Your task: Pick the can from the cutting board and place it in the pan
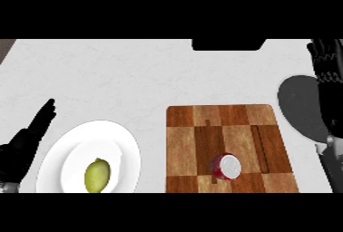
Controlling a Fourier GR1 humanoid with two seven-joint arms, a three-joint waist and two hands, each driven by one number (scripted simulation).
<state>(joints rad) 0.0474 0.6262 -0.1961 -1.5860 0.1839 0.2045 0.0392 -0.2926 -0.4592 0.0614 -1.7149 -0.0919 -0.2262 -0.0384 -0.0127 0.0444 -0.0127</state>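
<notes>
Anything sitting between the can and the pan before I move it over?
Nothing visible. The can stands on the cutting board, and the pan lies to its right past the board's edge. Only bare board and counter show between them. The right robot hand hangs over the pan's far side.

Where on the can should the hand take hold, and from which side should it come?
Grip the can round its red side wall, coming from the right with the right hand, probably. It seems to stand upright on the cutting board, white top showing, and the pan lies that side.
</notes>
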